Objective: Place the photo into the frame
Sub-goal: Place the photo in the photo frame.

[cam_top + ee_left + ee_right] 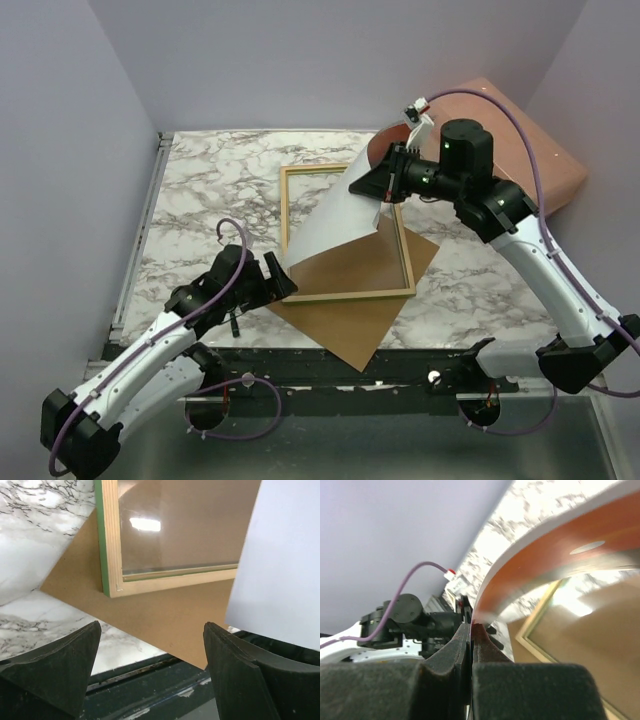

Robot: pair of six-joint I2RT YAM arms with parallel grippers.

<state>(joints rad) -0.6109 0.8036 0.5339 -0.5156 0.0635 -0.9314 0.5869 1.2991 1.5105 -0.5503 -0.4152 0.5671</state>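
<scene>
Pale wood up, the frame [350, 294] lies flat on the marble table [200, 190], with green showing along its outer and inner edges and a plain brown backing board [350, 330] skewed beneath it. We see the photo [335, 215] not yet seated. The right gripper [393, 178], over the frame's far right corner, is clamped on the print's upper edge. It holds the sheet lifted and bowed, white reverse toward the overhead camera, while the right wrist view shows the red-orange sunset side curling underneath. The print's lower edge slopes down across the frame opening toward the near left corner; whether it touches the rails we cannot tell. The left gripper [283, 277] sits just beside that near left corner, jaws spread wide and empty. In its own wrist view the print's white corner hangs just above and to the right of its fingers [235, 680]. A glossy clear sheet [175, 530] appears to lie inside the rails. By our reading the task is about midway, with the print over the opening but tilted and curved. Left to do: lower it flat, picture side down, square its edges to the rails and let go.
</scene>
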